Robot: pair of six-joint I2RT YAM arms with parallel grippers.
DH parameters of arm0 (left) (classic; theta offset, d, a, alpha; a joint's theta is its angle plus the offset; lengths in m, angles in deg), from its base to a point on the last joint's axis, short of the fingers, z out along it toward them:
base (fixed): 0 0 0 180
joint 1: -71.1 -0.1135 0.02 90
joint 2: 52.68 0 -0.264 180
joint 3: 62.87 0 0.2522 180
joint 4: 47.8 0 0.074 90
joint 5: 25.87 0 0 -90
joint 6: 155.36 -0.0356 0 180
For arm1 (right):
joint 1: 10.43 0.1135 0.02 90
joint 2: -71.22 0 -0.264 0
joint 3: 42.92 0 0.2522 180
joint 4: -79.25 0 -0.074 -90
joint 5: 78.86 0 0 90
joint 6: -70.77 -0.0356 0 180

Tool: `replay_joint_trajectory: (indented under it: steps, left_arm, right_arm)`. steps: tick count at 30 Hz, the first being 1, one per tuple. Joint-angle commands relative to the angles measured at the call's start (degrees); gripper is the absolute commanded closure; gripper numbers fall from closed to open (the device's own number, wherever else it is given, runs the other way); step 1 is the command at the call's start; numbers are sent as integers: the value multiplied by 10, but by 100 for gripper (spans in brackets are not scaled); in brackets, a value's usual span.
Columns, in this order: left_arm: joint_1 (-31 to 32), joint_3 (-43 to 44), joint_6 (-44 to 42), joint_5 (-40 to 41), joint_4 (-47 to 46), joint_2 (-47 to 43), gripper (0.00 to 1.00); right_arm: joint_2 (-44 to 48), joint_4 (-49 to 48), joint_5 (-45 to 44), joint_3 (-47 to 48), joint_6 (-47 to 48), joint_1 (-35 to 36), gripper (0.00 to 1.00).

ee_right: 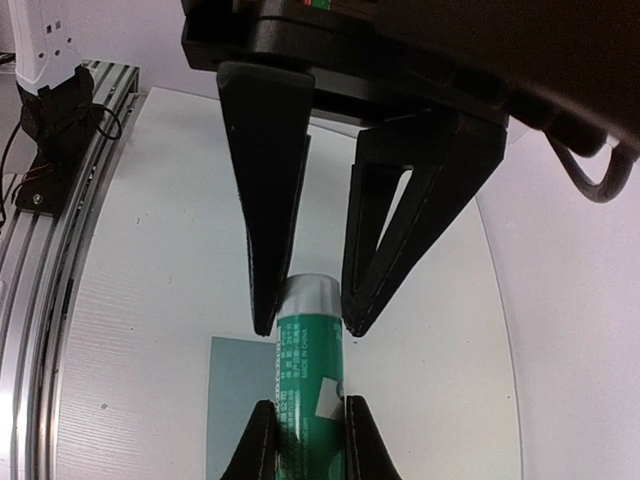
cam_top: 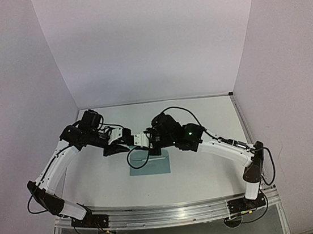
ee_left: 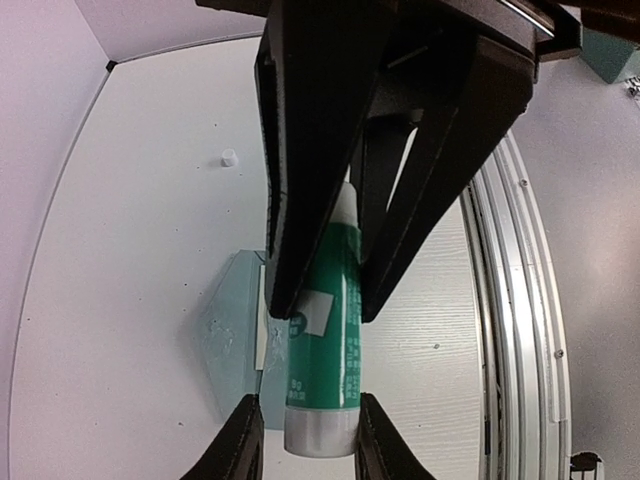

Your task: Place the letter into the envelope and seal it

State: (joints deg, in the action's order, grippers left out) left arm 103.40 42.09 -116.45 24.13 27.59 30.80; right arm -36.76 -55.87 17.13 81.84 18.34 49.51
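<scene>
Glue stick (ee_left: 325, 345) gripped by left claw (ee_left: 305, 445) and right claw (ee_right: 303, 440) above envelope (cam_top: 149, 166)

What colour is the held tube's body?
The tube is green with white print; left wrist view.

This place is a robot laboratory, a small test booth, not a home or a shop. Plain white panels (cam_top: 147, 38) stand on three sides of a white table (cam_top: 209, 170). My left arm (cam_top: 59, 163) and my right arm (cam_top: 229, 148) are fixed on a metal rail (cam_top: 168, 212) at the near edge of the table. Black cables (cam_top: 271, 165) hang loose beside the arms, and a small green light (cam_top: 187, 128) shines on the right one.
</scene>
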Motion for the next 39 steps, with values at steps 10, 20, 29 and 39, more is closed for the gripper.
replay_joint_trajectory:
  steps: [10,20,29,39]
  left_arm:
    - [2,-18,-57,53,-78,-33,100]
    - [2,-48,-128,60,-115,-70,83]
    - [3,-56,-113,37,-116,-70,53]
    - [8,-59,-95,38,-131,-68,68]
  right_arm:
    - [-17,-3,32,30,-139,-19,100]
    - [-28,-4,61,38,-200,-29,100]
    - [-22,-4,65,32,-198,-29,100]
    - [-34,-4,67,51,-194,-29,100]
